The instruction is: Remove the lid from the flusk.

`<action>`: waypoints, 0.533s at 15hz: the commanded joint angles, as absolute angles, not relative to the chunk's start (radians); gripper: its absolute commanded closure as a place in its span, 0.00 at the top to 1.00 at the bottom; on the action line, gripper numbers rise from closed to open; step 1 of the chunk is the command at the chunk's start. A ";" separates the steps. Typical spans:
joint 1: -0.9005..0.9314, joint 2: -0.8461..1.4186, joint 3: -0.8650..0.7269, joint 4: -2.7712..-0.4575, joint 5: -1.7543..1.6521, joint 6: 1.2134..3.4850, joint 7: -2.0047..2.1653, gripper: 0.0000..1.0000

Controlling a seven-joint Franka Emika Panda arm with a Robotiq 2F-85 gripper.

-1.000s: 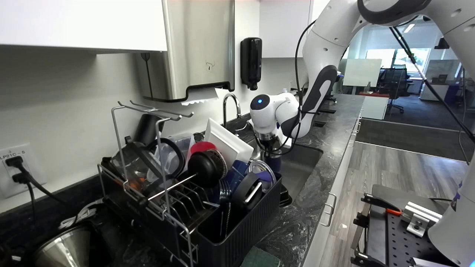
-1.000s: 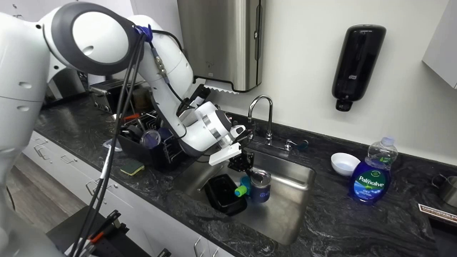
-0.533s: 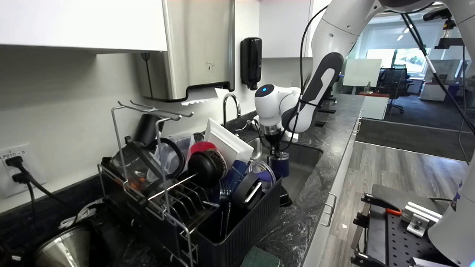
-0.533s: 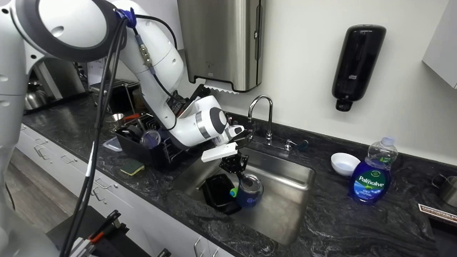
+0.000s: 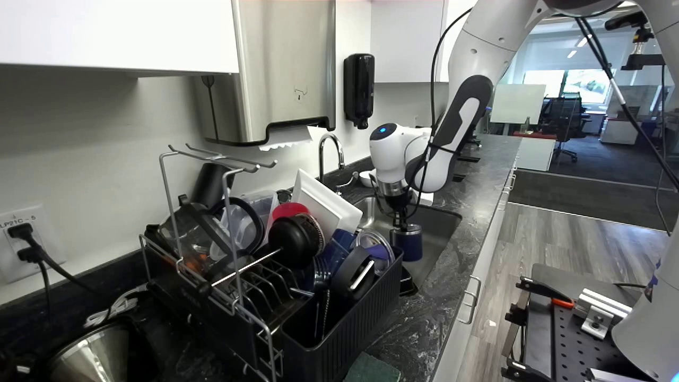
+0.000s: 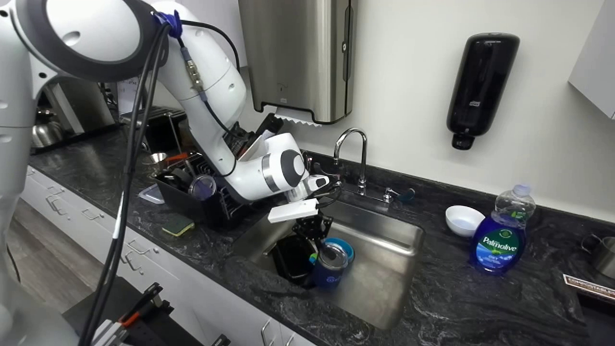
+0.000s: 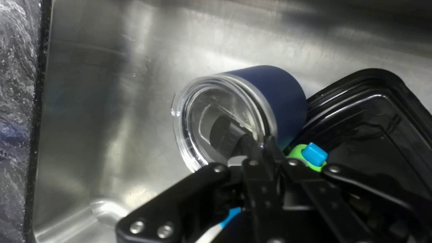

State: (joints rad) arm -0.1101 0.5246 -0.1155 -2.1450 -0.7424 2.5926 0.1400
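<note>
Gripper (image 7: 260,143) pinches the edge of the clear lid (image 7: 211,111), flask (image 6: 328,276) at the sink (image 6: 379,288)

The white arm (image 6: 223,86) reaches in from the left as I look at it. A sponge (image 6: 178,224) lies near the front edge of the dark countertop (image 6: 442,307), and just behind it, away from that edge, stands the loaded dish rack (image 6: 187,204). Next comes the sink, set in from the front edge, with a black tray (image 6: 290,254) toward its left end. Just beside the tray is the dark blue flask, close to upright in both exterior views; I can't tell whether its base touches the sink floor. The lid sits on its mouth. The gripper's fingers are close together, clamped at the lid's edge; whether they bite the flask's rim too, I can't make out. A teal round piece (image 6: 349,245) shows just behind the flask. The faucet (image 6: 363,168) rises near the back edge. Well to the right, nearer the back edge than the front, a white bowl (image 6: 464,220) sits just beside a blue dish-soap bottle (image 6: 497,245).
</note>
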 commanded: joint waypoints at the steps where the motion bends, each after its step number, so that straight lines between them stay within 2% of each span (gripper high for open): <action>1: -0.083 0.460 -0.142 -2.216 -0.729 2.597 0.099 0.02; 8: -0.073 0.369 -0.150 -2.349 -0.749 2.595 0.093 0.02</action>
State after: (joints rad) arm -0.0929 0.4251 -0.1284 -2.2832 -0.7439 2.5923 0.1237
